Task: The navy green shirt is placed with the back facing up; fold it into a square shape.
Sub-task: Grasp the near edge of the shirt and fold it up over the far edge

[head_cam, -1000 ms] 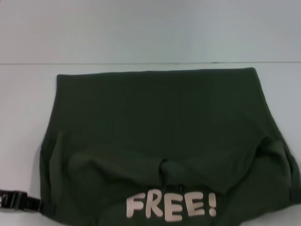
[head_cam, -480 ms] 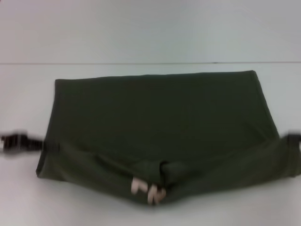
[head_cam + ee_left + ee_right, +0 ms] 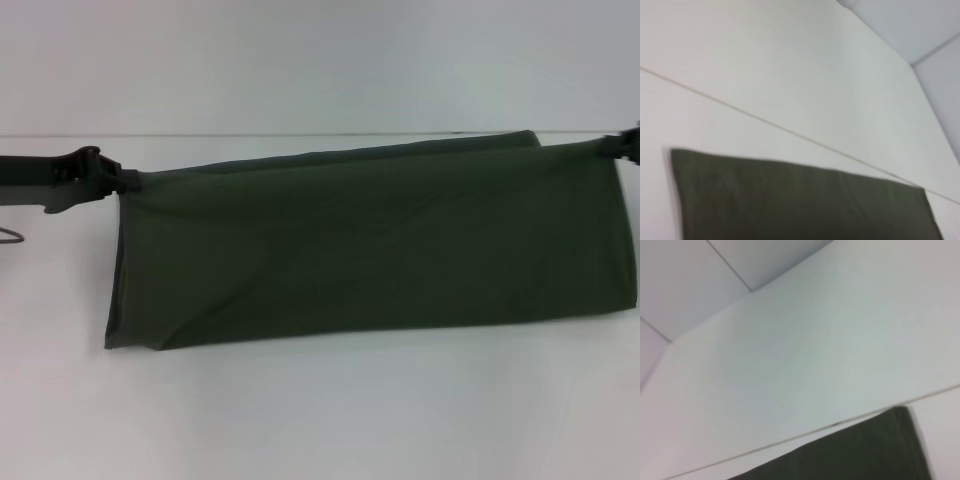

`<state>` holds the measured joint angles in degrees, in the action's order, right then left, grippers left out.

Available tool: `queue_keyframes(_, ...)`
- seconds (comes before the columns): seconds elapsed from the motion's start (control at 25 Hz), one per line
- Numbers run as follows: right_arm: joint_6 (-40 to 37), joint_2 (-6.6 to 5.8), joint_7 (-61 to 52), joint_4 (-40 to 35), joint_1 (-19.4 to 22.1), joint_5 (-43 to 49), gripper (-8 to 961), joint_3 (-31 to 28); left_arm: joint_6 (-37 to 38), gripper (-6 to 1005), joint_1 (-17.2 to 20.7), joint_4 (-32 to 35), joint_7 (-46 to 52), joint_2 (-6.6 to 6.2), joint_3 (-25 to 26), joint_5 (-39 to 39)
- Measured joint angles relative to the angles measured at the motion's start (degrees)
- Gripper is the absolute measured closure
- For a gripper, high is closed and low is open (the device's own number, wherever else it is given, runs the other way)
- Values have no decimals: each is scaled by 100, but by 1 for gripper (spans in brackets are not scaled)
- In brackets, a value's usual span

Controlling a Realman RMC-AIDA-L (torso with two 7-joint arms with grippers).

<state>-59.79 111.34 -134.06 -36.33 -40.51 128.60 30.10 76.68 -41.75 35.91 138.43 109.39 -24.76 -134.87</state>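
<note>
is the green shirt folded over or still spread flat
Folded over: the shirt lies doubled, the left gripper and right gripper holding its near edge at the far edge.

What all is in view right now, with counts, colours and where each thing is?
navy green shirt: one, dark olive green, folded double, spread wide across the middle of the table, its top edge held at both far corners.
table: one, white, under the shirt, filling most of the head view.
left gripper: one, black, at the shirt's far left corner, shut on the fabric.
right gripper: one, black, at the shirt's far right corner, at the edge of the head view, gripping the fabric.
</note>
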Motion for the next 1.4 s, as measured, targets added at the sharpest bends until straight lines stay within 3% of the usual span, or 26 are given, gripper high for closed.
queue_keyframes(0.16, 914, 202, 13, 123, -143, 15, 821, 475, -483, 983, -29, 5, -2, 148, -52, 51)
queue_keyframes(0.28, 1150, 261, -16, 103, -188, -15, 817, 592, -604, 983, -29, 73, 15, 180, -31, 151)
queue_keyframes(0.6, 1832, 258, 20, 229, -505, -25, 806, 698, -1161, 982, -91, 51, 154, 166, -90, 318)
queue_keyframes(0.92, 3068, 390, 40, 655, -814, -4, 796, 1434, -1827, 983, -147, -4, 181, 344, -380, 283)
queue_keyframes(1.0, 3171, 415, 41, 665, -872, -3, 793, 1499, -1950, 982, -151, 10, 183, 397, -396, 280)
queue_keyframes(1.4, 3228, 447, 79, 670, -987, 0, 779, 1655, -2109, 982, -106, 63, 239, 418, -398, 276)
